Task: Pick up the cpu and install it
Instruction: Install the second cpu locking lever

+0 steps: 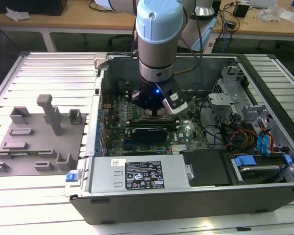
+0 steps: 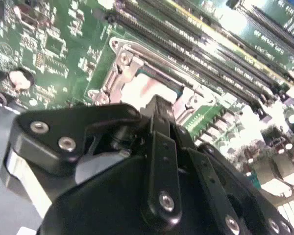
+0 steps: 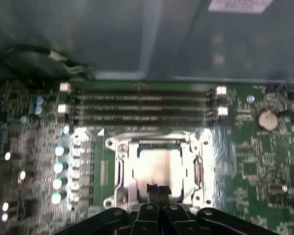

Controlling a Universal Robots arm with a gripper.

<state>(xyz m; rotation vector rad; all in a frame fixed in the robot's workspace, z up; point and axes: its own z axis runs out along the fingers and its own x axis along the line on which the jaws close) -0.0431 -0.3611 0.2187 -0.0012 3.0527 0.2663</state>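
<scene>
The cpu [image 3: 159,164], a square chip with a silvery top, lies flat inside the metal socket frame [image 3: 121,171] on the green motherboard [image 3: 255,171]. My gripper [image 3: 158,188] hangs right over its near edge, the two black fingertips pressed together and shut. I cannot tell whether they touch the chip. In the second wrist view the cpu [image 2: 152,88] shows pale just beyond the gripper [image 2: 159,105]. In the exterior view the gripper [image 1: 154,108] is low inside the open computer case [image 1: 186,200], and it covers the socket.
Memory slots [image 3: 142,105] run beside the socket. A black card [image 1: 148,132] sits just in front of the gripper. A power supply [image 1: 137,174], drive cages [image 1: 235,103] and cables [image 1: 235,137] crowd the case. Grey fixture blocks [image 1: 49,117] stand on a plate at the exterior view's left.
</scene>
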